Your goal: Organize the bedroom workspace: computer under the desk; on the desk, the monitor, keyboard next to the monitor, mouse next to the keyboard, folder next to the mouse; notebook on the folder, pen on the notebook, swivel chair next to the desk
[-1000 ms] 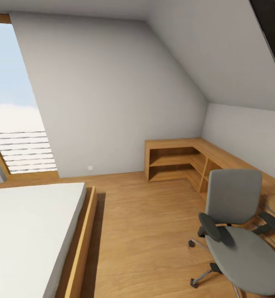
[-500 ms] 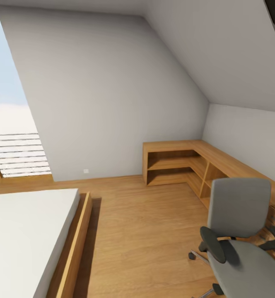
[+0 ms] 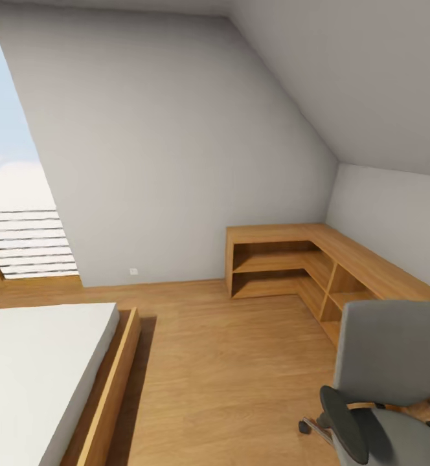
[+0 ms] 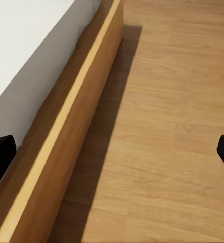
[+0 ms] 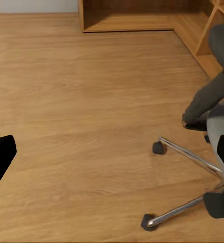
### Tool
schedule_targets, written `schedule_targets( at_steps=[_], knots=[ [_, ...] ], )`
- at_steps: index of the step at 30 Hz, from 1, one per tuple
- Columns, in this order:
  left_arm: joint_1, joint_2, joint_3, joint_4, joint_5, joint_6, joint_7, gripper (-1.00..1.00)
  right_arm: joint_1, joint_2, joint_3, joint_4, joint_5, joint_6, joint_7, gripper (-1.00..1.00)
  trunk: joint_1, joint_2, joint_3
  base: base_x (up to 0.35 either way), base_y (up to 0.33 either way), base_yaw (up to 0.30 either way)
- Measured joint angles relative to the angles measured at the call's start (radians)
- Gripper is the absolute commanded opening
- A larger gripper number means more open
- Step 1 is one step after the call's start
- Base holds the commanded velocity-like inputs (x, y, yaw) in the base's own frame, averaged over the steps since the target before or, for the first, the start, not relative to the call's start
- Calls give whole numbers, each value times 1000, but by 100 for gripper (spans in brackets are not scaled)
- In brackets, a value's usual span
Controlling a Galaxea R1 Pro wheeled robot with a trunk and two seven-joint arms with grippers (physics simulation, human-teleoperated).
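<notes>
A swivel chair stands at the head view's lower right corner, grey back upright, one dark armrest turned toward the camera, its seat cut by the frame. The right wrist view adds what the head camera misses: the chair's chrome star base and dark casters resting on the wooden floor. The right gripper spreads wide, its dark fingertips at opposite edges, holding nothing. The left gripper is likewise wide apart and empty above the floor, beside the wooden bed frame and white mattress. Farther back, an L-shaped wooden shelf unit fills the corner under the sloped ceiling, its cubbies bare. A window lies far left. Since a second ago the camera has swung, sliding the chair lower and rightward.
</notes>
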Motion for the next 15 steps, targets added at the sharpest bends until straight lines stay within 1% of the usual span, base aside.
schedule_targets(
  at_steps=[5,15],
  knots=[
    [0,0,0,0,0,-1,0,100,0,1,0,0,0,0,0,100,0,0,0,315,-154,256],
    [0,1,0,0,0,0,0,100,0,2,0,0,0,0,0,100,0,0,-2,322,-30,261]
  ],
)
